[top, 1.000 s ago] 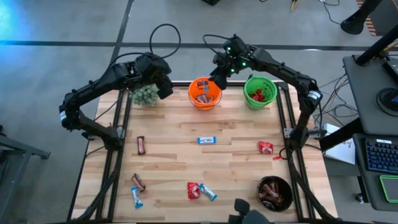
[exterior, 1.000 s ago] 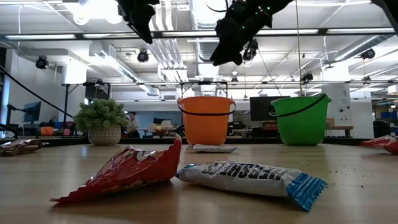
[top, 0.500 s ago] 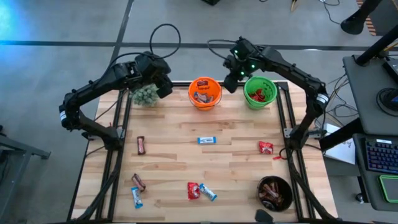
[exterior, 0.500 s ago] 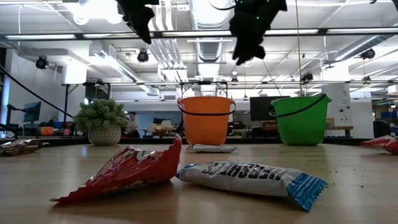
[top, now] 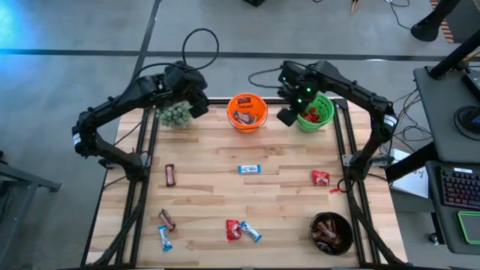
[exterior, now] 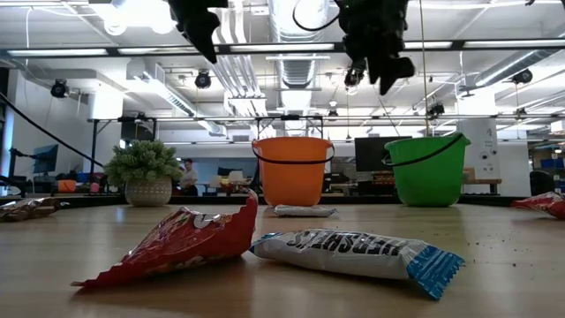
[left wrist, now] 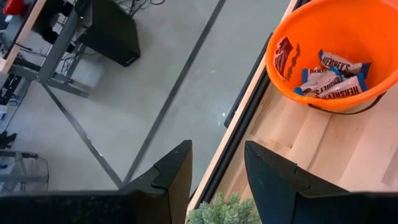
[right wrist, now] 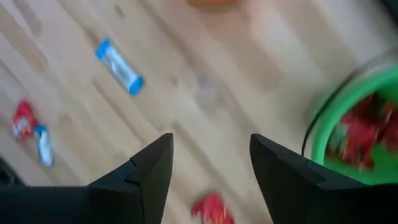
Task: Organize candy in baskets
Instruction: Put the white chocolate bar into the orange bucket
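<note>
Candy lies scattered on the wooden table: a brown bar (top: pixel 170 175), a blue-and-white bar (top: pixel 250 169), a red packet (top: pixel 321 178), and several more near the front edge (top: pixel 233 229). At the far edge stand the orange pail (top: pixel 247 111), holding blue-and-white bars (left wrist: pixel 329 78), and the green pail (top: pixel 313 111), holding red packets. The black bowl (top: pixel 331 232) with brown candy sits at the near right. My right gripper (right wrist: pixel 211 142) hangs open and empty, high over the gap between the two pails (top: pixel 287 116). My left gripper (left wrist: pixel 217 155) waits open and empty, high over the far left corner (top: pixel 198 105).
A small fuzzy potted plant (top: pixel 176 114) stands at the far left corner, under my left arm. Dark metal frame rails run along the table's left and right edges. A red packet (exterior: pixel 177 247) and a blue-and-white bar (exterior: pixel 353 252) lie close to the low camera.
My right gripper has swung from above the orange pail toward the table's right edge, and now stands over the gap beside the green pail. It has tipped to point more steeply down. The candies on the table have kept their places.
</note>
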`<action>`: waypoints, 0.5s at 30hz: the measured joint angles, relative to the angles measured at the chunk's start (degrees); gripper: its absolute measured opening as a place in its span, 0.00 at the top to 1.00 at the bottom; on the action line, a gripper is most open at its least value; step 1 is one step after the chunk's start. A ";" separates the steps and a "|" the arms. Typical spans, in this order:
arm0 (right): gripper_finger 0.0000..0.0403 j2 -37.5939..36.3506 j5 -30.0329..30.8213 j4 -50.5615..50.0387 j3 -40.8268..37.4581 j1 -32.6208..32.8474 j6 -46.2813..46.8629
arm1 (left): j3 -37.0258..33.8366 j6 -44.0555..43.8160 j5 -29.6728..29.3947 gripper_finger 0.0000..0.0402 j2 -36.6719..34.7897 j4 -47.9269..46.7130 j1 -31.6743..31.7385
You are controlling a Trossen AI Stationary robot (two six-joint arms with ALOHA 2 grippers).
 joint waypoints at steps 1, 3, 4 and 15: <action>0.49 0.00 0.00 -1.95 0.00 0.46 0.18 | 0.00 0.00 0.02 0.68 0.17 -0.02 0.00; 0.49 0.00 0.58 -5.12 -0.17 1.60 0.37 | 0.00 0.00 0.02 0.68 0.46 -0.02 0.00; 0.48 -0.03 1.24 -5.69 -0.54 2.20 0.62 | 0.00 0.02 0.02 0.68 0.58 -0.02 0.00; 0.48 -3.63 2.58 -5.46 -9.56 7.63 1.07 | 0.00 5.99 0.03 0.68 2.28 -2.42 0.02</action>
